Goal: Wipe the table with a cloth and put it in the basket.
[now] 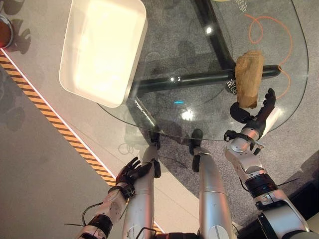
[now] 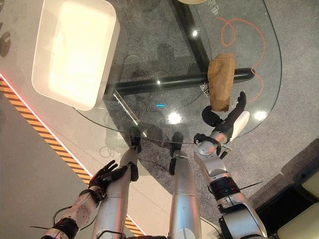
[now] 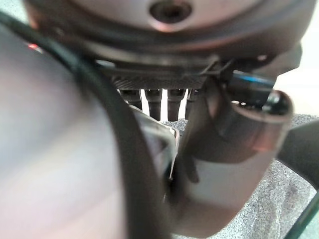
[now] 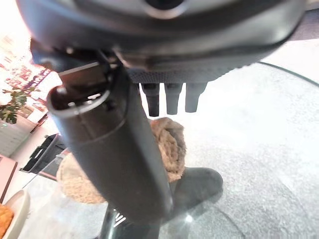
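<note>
A tan cloth [image 1: 249, 77] lies bunched on the right side of the round glass table [image 1: 169, 119]. My right hand [image 1: 257, 113] is at the cloth's near end, open, with straight fingers [image 4: 172, 97] beside the cloth [image 4: 172, 144] and the thumb spread on its other side. Whether it touches the cloth I cannot tell. A white rectangular basket [image 1: 99, 50] stands empty on the table's far left. My left hand [image 1: 132, 172] hangs low, off the table's near edge, with relaxed open fingers.
A black table base [image 1: 199, 78] shows through the glass, along with an orange cord [image 1: 269, 25] on the grey carpet. Orange and black striped tape [image 1: 50, 114] runs along the floor at left. A dark bowl [image 1: 4, 31] sits at the far left edge.
</note>
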Controlling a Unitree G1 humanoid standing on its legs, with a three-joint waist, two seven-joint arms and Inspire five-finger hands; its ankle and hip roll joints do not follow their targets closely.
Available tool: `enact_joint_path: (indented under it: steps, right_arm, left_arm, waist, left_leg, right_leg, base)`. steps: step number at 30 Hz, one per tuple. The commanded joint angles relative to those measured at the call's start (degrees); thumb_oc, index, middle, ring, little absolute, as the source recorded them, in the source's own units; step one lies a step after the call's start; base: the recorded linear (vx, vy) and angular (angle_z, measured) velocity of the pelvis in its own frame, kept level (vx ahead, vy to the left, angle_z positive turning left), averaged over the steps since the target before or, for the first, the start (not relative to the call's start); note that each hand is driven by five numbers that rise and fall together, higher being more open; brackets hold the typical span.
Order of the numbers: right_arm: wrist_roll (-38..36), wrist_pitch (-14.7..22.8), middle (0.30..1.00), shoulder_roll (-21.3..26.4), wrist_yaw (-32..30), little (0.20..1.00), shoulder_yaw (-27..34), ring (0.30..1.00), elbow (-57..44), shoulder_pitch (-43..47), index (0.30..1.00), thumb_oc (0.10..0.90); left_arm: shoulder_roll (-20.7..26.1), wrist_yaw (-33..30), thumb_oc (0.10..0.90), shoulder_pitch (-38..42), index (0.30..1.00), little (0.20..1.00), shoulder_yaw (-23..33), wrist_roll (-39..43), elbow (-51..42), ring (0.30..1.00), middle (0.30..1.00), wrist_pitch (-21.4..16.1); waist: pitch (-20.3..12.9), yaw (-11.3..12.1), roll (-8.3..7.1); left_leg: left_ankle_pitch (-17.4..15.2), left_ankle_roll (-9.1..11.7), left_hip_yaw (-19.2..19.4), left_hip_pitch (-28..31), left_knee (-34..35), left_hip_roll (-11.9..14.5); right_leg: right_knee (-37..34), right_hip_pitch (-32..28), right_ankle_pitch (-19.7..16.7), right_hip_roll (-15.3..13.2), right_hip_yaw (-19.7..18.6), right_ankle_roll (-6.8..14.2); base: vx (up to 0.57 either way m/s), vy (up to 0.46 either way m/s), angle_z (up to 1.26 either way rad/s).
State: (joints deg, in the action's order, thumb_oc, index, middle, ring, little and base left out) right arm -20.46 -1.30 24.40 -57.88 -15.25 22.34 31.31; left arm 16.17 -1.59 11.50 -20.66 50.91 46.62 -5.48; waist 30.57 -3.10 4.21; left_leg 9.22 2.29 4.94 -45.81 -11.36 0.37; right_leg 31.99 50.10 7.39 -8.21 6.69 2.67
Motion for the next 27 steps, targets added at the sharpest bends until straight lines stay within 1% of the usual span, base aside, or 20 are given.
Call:
enact_joint_path:
  steps: [1,5,17,26,27]
  right_arm:
    - [1.4,2.3,0.900,3.6,-2.1,0.900,1.3,0.900,-3.2,0.7,0.900,0.800]
    - [0.4,2.1,0.900,4.1,-1.8,0.900,1.3,0.900,-3.0,1.6,0.900,0.800]
    - [1.1,1.0,0.900,7.4,-1.5,0.900,2.2,0.900,0.3,5.8,0.900,0.800]
    - [-0.1,0.6,0.900,8.6,-0.7,0.900,2.3,0.900,0.9,7.8,0.900,0.800]
    - [-0.2,0.5,0.756,8.7,-0.4,0.733,2.3,0.756,0.9,8.0,0.756,0.633]
  left_arm:
    - [-2.9,0.1,0.800,-2.0,0.900,0.900,-4.1,0.7,-1.1,0.900,0.900,0.7]
    - [-2.5,0.0,0.800,-1.8,0.900,0.900,-4.3,1.0,-1.3,0.900,0.900,0.8]
    - [-1.6,-0.5,0.800,-1.4,0.900,0.900,-4.4,2.6,-2.7,0.900,0.900,0.7]
    - [-1.6,-0.9,0.800,-1.1,0.900,0.900,-5.0,3.1,-3.9,0.900,0.900,1.1]
    - [-1.6,-1.0,0.800,-1.0,0.900,0.900,-5.0,3.2,-4.0,0.900,0.900,1.3]
  waist:
    - [-0.8,-0.1,0.63]
    - [-0.8,0.2,0.59]
    - [-0.8,1.0,0.93]
    - [-0.8,1.4,1.11]
    - [-0.8,1.4,1.14]
  left_leg:
    - [-11.7,-1.0,3.9,-2.7,-12.3,-3.5]
    - [-11.6,-1.0,3.6,-3.6,-12.4,-3.6]
    - [-11.5,-1.0,2.7,-5.8,-13.2,-3.5]
    - [-11.6,-0.9,2.3,-6.9,-13.4,-3.5]
    - [-11.6,-0.9,2.3,-7.0,-13.5,-3.5]
  right_leg:
    - [-12.8,0.5,-10.9,4.1,-0.1,1.1]
    - [-12.9,1.3,-11.1,4.1,-0.1,1.1]
    - [-12.0,3.6,-11.4,3.9,0.2,1.4]
    - [-11.6,4.7,-11.3,3.8,0.3,1.5]
    - [-11.6,4.8,-11.3,3.7,0.3,1.5]
  base:
    - [0.00,0.000,0.00]
    - [0.01,-0.003,0.02]
    - [0.00,0.000,0.00]
    - [0.00,0.000,0.00]
    - [0.00,0.000,0.00]
